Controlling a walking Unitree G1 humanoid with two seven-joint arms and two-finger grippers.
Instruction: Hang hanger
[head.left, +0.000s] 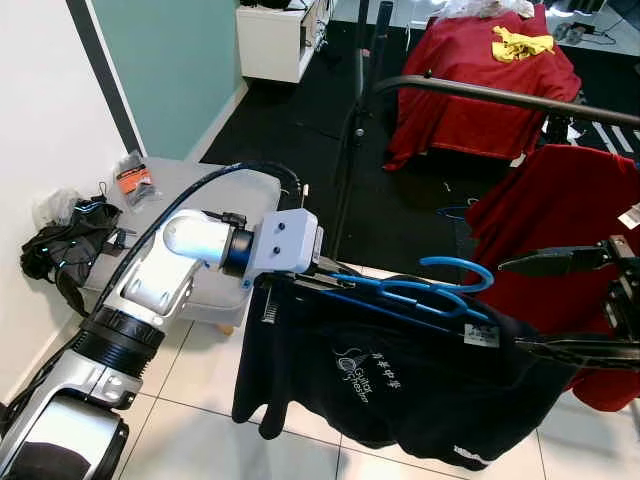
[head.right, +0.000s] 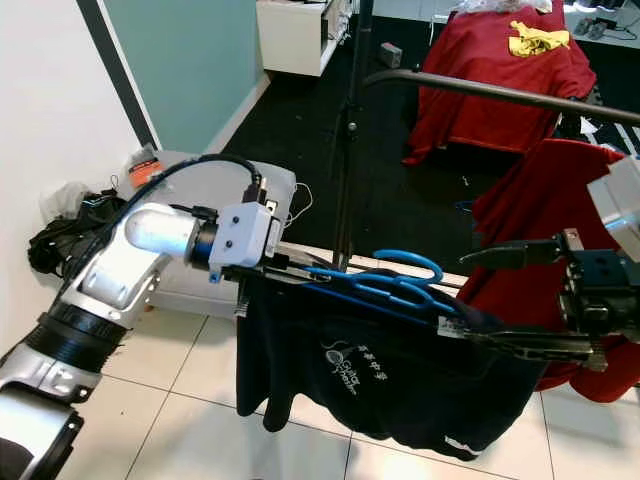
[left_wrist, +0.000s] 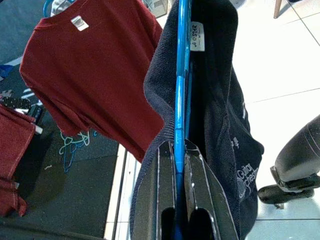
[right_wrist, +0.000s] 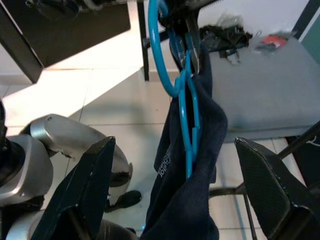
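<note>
Left gripper (head.left: 330, 275) clenched on one end of the blue hanger (head.left: 425, 290), held level over the tiled floor (head.left: 190, 400) with a dark shirt (head.left: 400, 385) draped from it. Right gripper (head.left: 560, 305) released, fingers spread at the hanger's other end. Behind: rail (head.left: 500, 97), red shirt (head.left: 560, 220).

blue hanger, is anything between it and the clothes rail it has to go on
Nothing visible blocks it. The left claw holds the blue hanger with its dark shirt below the black rail; only the red shirt already hangs there, to the right.
</note>
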